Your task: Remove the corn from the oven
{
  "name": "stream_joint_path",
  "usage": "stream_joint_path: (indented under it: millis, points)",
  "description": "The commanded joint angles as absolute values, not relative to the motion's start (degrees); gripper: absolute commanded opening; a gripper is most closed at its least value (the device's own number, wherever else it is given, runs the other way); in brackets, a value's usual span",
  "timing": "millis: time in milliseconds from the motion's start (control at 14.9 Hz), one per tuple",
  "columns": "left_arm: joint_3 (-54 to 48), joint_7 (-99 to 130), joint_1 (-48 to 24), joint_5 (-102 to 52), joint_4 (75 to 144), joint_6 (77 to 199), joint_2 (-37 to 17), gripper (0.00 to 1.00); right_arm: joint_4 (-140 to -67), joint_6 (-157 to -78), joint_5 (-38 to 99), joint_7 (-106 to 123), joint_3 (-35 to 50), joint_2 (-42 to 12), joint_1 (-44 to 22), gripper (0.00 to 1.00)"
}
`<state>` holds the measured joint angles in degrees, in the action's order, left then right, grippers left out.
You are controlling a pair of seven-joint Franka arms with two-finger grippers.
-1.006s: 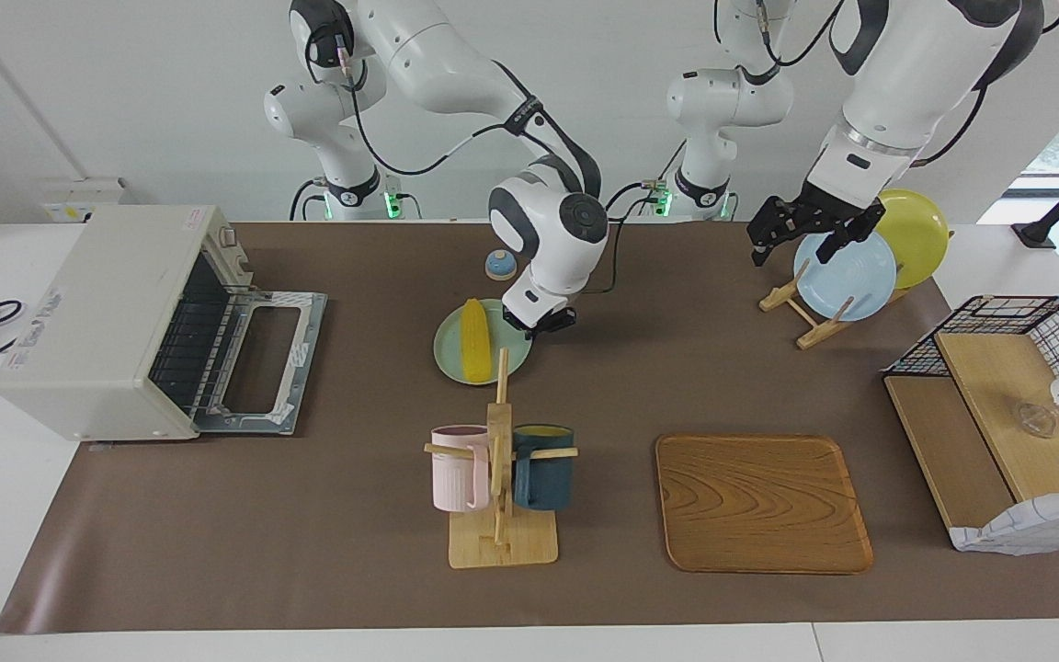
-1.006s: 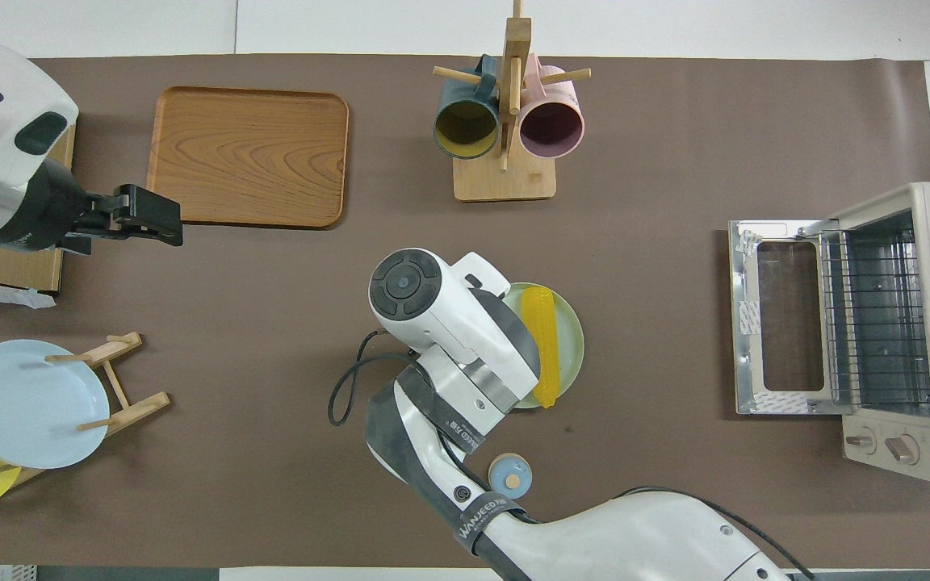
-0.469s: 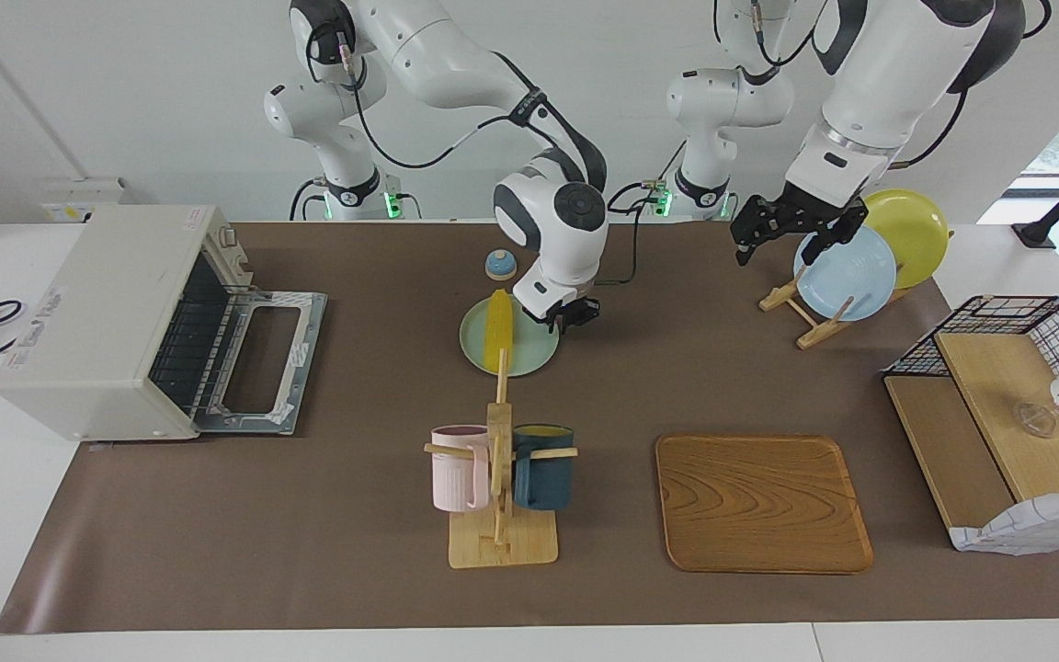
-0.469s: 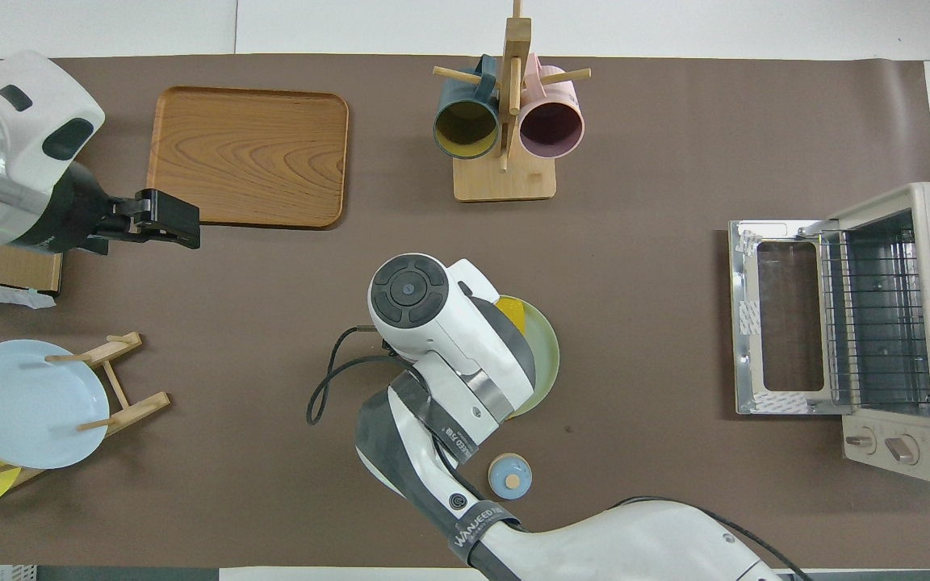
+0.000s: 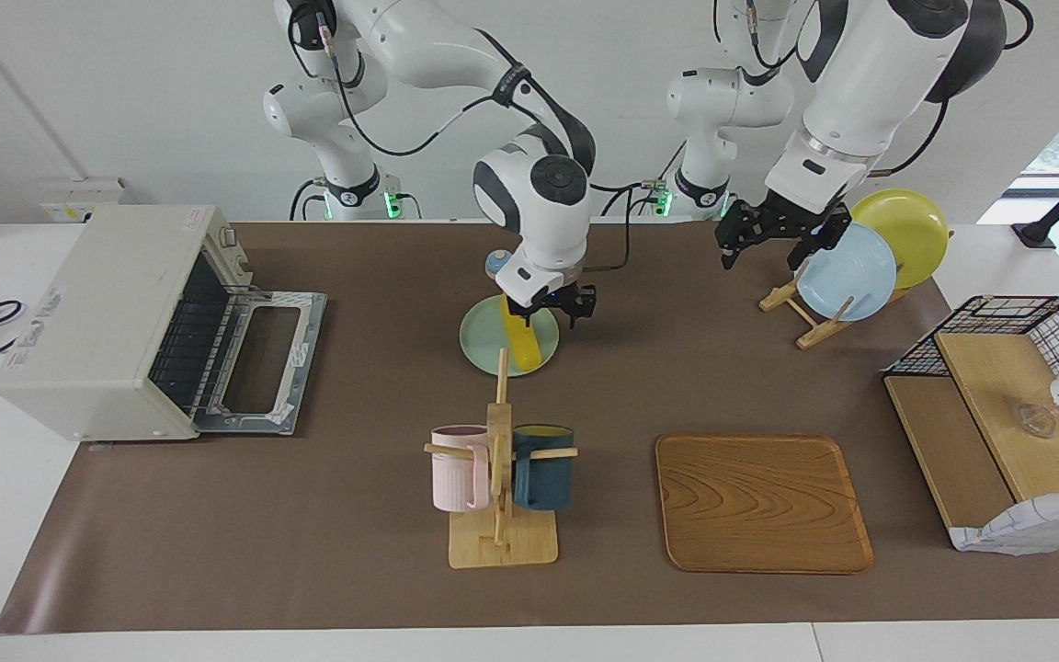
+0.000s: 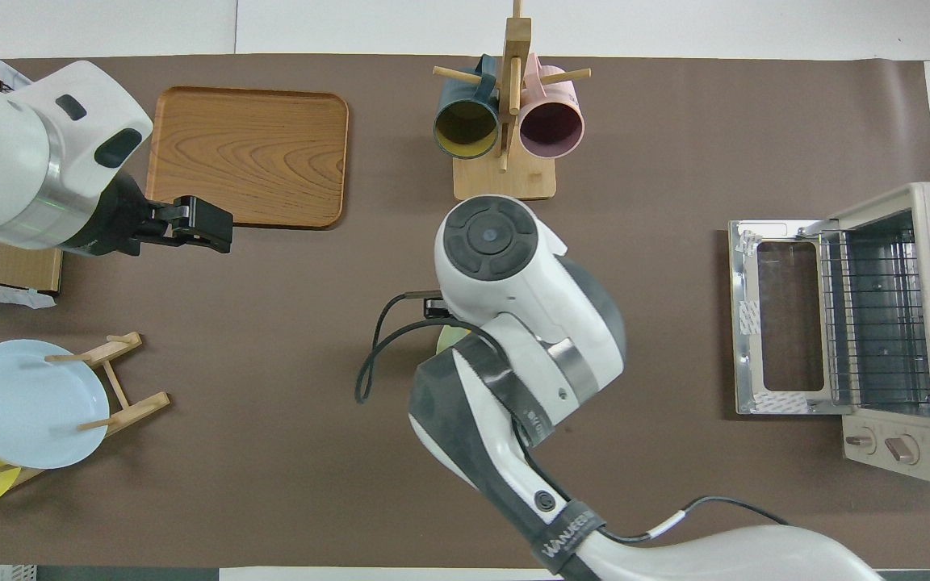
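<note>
oven (image 5: 111, 317): at nine o'clock in the facing view, door dropped flat, rack bare
corn (image 5: 524, 342): out already, lying on the green plate (image 5: 483, 333) near table centre
right gripper (image 5: 552, 308): over the plate, jaws apart, holding nothing; best lifted straight up so it clears the cob
left gripper (image 5: 773, 241): fingers spread, empty, waiting at one o'clock above the plate rack (image 5: 805, 317)

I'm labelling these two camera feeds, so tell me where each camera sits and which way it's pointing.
Facing view: high across the table, facing the robots; both arms and bases show, the right end effector over the corn.
Overhead view: above the robots' end, looking forward and down; the left arm enters from the left, the right arm from the bottom, covering the plate.
Shared: the oven, its door open, and the left end effector.
</note>
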<state>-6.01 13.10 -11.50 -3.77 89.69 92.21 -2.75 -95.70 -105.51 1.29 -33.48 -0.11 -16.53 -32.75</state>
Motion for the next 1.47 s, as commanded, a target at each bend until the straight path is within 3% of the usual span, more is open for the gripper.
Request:
stream_joint_path:
  millis: [0,67,134,335,603,939,1408]
  points:
    - [-5.45,12.66,-13.61,-4.48,90.97,94.21,-3.51,1.0,-97.64,-98.12,-5.5,-30.59,0.35,-12.75,-28.57,0.43]
    - [-5.45,12.66,-14.58,-4.57,91.23,94.74,-3.95,1.0,-98.6,-96.0,-9.54,-30.5,0.35,-12.31,-27.35,0.23]
    - [-5.54,12.74,-14.85,-4.92,91.93,95.18,-4.04,1.0,-101.57,-96.5,-11.15,-30.15,0.44,-11.26,-23.85,0.22]
    - [-5.45,13.27,-18.17,-6.24,94.3,98.25,-5.26,1.0,-107.73,-102.19,-11.6,-21.82,0.44,-9.59,-16.72,0.2]
    - [-5.45,17.48,-24.07,-6.33,95.09,101.94,-9.13,1.0,-116.62,-110.89,-14.41,-18.39,0.44,-7.21,-13.55,0.18]
    - [-5.45,28.81,-32.77,-6.42,103.43,115.73,-11.25,1.0,-119.26,-114.69,-14.41,-15.82,0.44,-7.12,-12.13,0.18]
    - [-5.36,37.44,-38.41,-6.5,102.49,125.67,-20.11,1.0,-120.32,-116.54,-14.41,-14.33,0.44,-7.65,-10.46,0.18]
